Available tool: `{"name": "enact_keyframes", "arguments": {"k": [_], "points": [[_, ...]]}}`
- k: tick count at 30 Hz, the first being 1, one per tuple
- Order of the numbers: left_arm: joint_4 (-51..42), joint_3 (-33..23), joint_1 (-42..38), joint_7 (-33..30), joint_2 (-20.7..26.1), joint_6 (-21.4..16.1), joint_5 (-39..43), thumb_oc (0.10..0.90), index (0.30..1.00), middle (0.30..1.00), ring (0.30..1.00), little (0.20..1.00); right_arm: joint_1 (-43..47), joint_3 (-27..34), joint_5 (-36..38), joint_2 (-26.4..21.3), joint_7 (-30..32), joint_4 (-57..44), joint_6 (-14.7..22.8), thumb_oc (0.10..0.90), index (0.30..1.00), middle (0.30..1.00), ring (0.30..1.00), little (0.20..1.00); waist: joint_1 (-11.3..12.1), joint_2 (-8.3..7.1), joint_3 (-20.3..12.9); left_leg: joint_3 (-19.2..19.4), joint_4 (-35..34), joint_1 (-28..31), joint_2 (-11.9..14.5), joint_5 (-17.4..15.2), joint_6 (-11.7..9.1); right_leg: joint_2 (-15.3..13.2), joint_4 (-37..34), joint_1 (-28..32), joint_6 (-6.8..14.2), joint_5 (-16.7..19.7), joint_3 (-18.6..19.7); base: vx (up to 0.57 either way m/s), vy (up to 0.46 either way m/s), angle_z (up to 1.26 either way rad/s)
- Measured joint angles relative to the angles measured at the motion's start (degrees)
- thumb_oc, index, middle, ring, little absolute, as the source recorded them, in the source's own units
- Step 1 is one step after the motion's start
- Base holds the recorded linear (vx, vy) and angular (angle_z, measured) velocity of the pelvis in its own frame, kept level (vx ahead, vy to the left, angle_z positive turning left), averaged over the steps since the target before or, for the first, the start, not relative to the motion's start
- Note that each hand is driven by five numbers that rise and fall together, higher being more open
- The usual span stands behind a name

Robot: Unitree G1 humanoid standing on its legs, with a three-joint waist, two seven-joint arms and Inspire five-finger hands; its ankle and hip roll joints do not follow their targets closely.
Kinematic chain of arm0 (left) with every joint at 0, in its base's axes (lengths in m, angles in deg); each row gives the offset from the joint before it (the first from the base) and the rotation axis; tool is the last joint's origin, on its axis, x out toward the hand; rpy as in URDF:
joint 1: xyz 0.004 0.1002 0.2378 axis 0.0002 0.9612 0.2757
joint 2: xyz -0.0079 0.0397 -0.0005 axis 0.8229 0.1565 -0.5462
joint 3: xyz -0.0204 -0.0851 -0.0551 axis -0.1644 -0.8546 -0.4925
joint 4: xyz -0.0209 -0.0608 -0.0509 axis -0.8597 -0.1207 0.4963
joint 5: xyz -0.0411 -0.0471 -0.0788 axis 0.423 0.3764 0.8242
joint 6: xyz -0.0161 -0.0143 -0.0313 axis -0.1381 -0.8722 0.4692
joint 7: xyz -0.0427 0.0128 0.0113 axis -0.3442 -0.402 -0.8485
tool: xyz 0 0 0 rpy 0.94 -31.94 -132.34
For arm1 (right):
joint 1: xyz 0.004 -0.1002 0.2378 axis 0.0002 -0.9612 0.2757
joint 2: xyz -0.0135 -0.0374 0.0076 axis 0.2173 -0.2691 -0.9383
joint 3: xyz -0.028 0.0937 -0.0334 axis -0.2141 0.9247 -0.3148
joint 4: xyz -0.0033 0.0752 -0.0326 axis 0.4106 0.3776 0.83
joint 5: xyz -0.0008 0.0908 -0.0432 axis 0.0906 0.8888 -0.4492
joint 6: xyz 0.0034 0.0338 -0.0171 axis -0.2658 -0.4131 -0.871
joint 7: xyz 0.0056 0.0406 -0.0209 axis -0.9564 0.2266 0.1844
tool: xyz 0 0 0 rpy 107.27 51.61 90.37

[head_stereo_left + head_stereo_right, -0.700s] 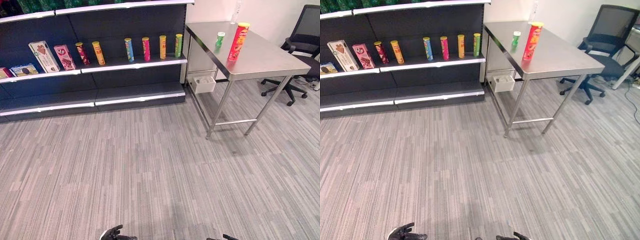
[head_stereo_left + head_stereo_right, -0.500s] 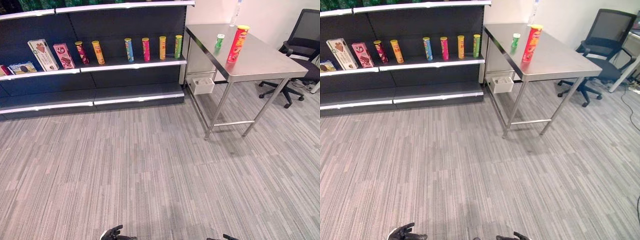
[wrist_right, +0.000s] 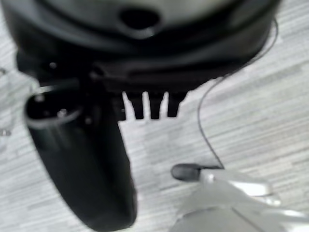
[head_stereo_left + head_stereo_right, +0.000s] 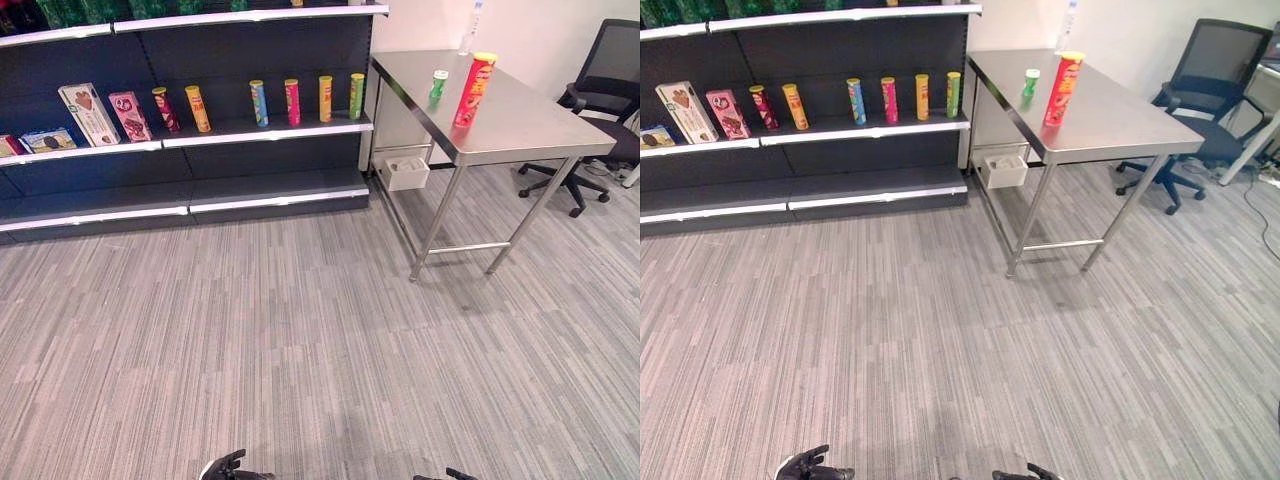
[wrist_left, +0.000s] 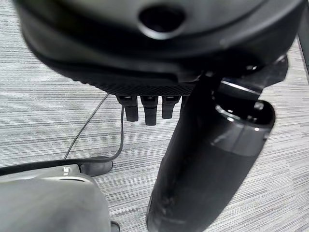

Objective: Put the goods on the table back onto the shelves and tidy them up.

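A tall red can (image 4: 474, 88) and a small green can (image 4: 438, 84) stand upright on the steel table (image 4: 530, 120) at the far right. To its left is the dark shelf unit (image 4: 260, 128), where several slim cans (image 4: 290, 98) stand in a row on the middle board. My left hand (image 4: 228, 466) and right hand (image 4: 452, 475) hang low at the near edge, far from the table and the shelves. In the wrist views the left hand (image 5: 159, 58) and right hand (image 3: 145, 48) have relaxed fingers over the carpet and hold nothing.
Biscuit boxes (image 4: 88, 112) stand at the left end of the middle board. A white box (image 4: 405, 171) sits on the floor under the table. A black office chair (image 4: 600, 100) is beyond the table. Grey carpet stretches from me to the shelves.
The whole picture has shifted slightly, so the camera has moved. The cans, the table and both hands keep their places.
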Motion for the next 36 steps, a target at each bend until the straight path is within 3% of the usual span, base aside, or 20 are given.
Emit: {"name": "enact_keyframes", "arguments": {"k": [32, 35, 36], "points": [[-0.26, 2.43, -0.14, 0.02, 0.18, 0.00, -2.16, 0.800, 0.900, 0.900, 0.900, 0.900, 0.33, -0.35, -0.15, -0.07, -0.10, 0.01, 0.00, 0.800, 0.900, 0.900, 0.900, 0.900, 0.07, -0.13, -0.08, -0.04, 0.01, -1.05, 0.37, 0.17, -0.26, 0.37, 0.03, -1.06, -0.02, 0.03, -0.05, 0.00, -0.018, 0.00], [-0.18, 2.39, -0.85, -0.01, 0.73, 0.01, -2.06, 0.800, 0.900, 0.900, 0.900, 0.900, 1.45, -1.34, -0.12, -0.07, -0.19, 0.00, 0.00, 0.800, 0.900, 0.900, 0.900, 0.900, 0.16, -0.47, 0.27, -0.11, 1.61, -3.46, 0.77, 0.28, -0.66, 0.58, 1.16, -3.18, 0.24, -0.43, -0.02, -0.01, -0.174, 0.00], [0.26, 1.59, -1.74, -0.03, 1.56, -0.08, -1.73, 0.800, 0.900, 0.900, 0.900, 0.900, 3.31, -2.01, -0.10, 0.39, -0.41, -0.01, -0.02, 0.800, 0.900, 0.900, 0.900, 0.900, 0.41, -1.87, 1.93, -0.07, 8.59, -7.91, 1.33, -0.63, -2.81, 0.49, 3.99, -5.77, -0.67, -1.91, -0.06, 0.00, -0.279, 0.01]]}}
